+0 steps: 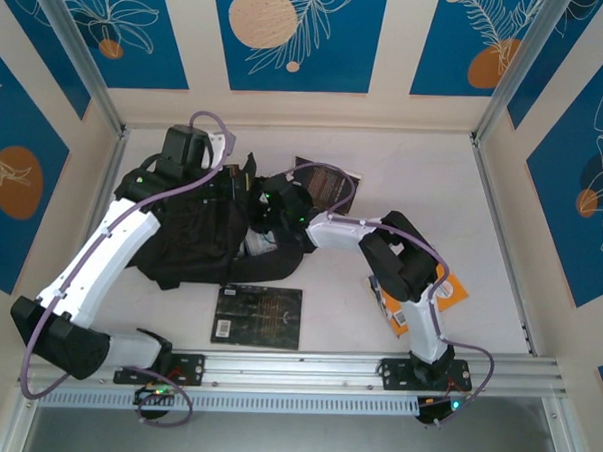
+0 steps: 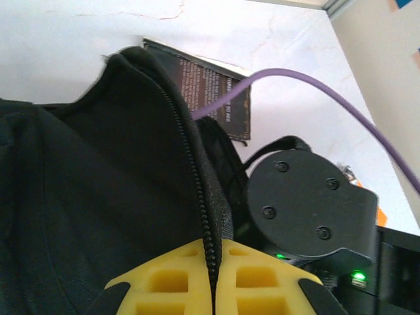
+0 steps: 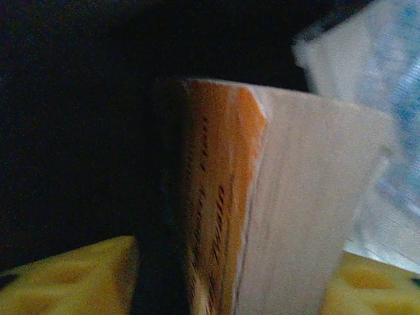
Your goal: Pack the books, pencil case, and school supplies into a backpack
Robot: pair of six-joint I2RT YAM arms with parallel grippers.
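The left gripper is pinched shut on the zip edge of the backpack. The right gripper is inside the backpack with its fingers apart around the orange-and-white book, not squeezing it, beside the clear packet. I think those two are in. The black-and-gold book lies just in front of the backpack, a dark book just behind it, and an orange book to its right, half under the right arm, which is in the way.
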